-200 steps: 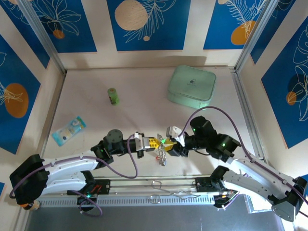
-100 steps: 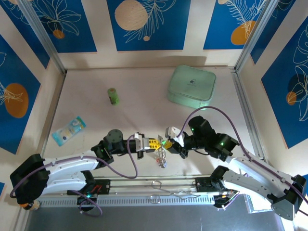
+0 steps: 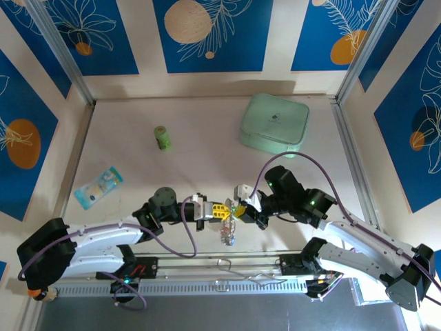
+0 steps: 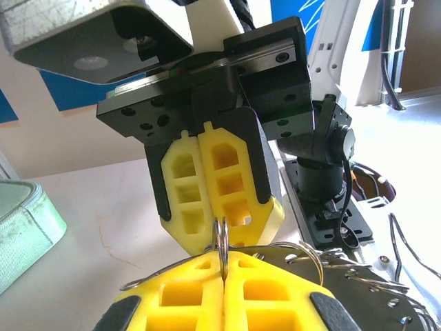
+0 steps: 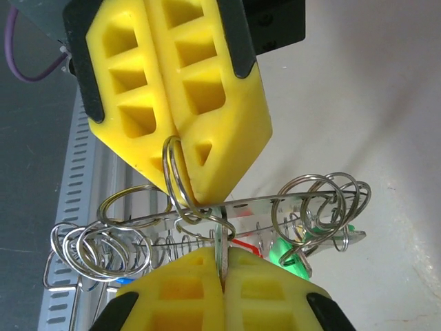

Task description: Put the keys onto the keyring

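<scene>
Mid-width, near front edge of tabletop (image 3: 207,155): left fingers (image 5: 141,83) pressed together on wire ring (image 5: 172,172); right fingers (image 4: 231,179) clamped on thin metal piece (image 5: 219,238), identity unclear; keyring (image 3: 228,236) and keys (image 5: 282,252) dangle beneath, tangled, tags mostly hidden.

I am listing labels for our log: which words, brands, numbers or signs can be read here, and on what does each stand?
No text can be read.
Mint-green box: a small dark mark on the lid, too small to read.
Blue packet: printing, too blurred to read.
Green bottle: no legible label.
</scene>
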Motion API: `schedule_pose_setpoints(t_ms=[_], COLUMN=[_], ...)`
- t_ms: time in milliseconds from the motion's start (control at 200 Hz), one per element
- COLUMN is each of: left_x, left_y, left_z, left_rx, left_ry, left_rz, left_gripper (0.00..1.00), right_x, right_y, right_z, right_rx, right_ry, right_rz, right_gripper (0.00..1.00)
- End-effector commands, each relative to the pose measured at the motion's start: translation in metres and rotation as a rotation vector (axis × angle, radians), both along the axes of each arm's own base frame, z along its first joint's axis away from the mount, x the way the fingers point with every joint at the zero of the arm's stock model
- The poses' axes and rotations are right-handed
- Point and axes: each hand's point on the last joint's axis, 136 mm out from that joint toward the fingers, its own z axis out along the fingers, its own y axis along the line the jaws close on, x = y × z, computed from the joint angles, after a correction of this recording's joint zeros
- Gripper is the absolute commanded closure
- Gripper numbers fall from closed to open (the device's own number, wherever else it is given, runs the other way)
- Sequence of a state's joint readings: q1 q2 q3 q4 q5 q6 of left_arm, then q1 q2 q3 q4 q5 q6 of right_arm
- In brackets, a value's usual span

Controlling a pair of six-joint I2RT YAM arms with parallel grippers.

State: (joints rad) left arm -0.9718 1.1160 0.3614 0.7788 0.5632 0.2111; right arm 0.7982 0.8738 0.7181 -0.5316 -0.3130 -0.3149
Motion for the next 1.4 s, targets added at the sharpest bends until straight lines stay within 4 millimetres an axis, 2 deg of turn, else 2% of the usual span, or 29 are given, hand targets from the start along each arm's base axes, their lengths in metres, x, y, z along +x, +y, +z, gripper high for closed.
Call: schedule_pose_setpoints(t_ms=[0, 50, 135, 220, 320, 575, 735, 890, 990, 1080, 1125, 1210, 1395], left_x=[-0.015, -0.013, -0.009, -0.007, -0.007, -0.006, -0.005, -0.006, -0.006, -0.004, 0.000, 0.010, 0.016], left_y=[-0.001, -0.001, -0.002, -0.002, -0.003, -0.004, -0.004, -0.004, -0.004, -0.004, -0.004, -0.002, 0.001], left_z=[0.035, 0.032, 0.026, 0.022, 0.021, 0.021, 0.022, 0.023, 0.025, 0.028, 0.027, 0.020, 0.005], left_rx=[-0.122, -0.109, -0.086, -0.071, -0.066, -0.055, -0.057, -0.059, -0.069, -0.075, -0.071, -0.041, 0.054], left_ry=[-0.087, -0.086, -0.079, -0.069, -0.064, -0.055, -0.053, -0.054, -0.055, -0.053, -0.048, -0.035, 0.001], left_rz=[-0.081, -0.068, -0.046, -0.035, -0.036, -0.038, -0.035, -0.037, -0.036, -0.026, 0.003, 0.065, 0.109], left_gripper=[1.00, 1.00, 1.00, 1.00, 1.00, 1.00, 1.00, 1.00, 1.00, 1.00, 1.00, 0.80, 0.79], right_x=[-0.001, 0.000, 0.001, 0.002, -0.008, -0.008, -0.003, 0.003, 0.004, 0.005, 0.005, 0.007, 0.009], right_y=[-0.004, -0.006, -0.008, -0.008, -0.004, 0.008, 0.015, 0.016, 0.015, 0.015, 0.014, 0.013, 0.008], right_z=[0.001, 0.003, 0.014, 0.036, 0.064, 0.061, 0.050, 0.045, 0.040, 0.039, 0.040, 0.043, 0.047], right_rx=[-0.024, -0.023, 0.003, 0.073, 0.198, 0.196, 0.156, 0.123, 0.097, 0.080, 0.080, 0.071, 0.029], right_ry=[0.007, -0.003, -0.046, -0.119, -0.180, -0.175, -0.183, -0.189, -0.194, -0.207, -0.220, -0.247, -0.288], right_rz=[0.003, -0.006, -0.014, -0.016, 0.027, 0.055, 0.061, 0.051, 0.055, 0.061, 0.064, 0.064, 0.080], right_gripper=[0.91, 0.78, 0.68, 0.68, 0.64, 0.63, 0.67, 0.82, 0.88, 1.00, 1.00, 1.00, 1.00])
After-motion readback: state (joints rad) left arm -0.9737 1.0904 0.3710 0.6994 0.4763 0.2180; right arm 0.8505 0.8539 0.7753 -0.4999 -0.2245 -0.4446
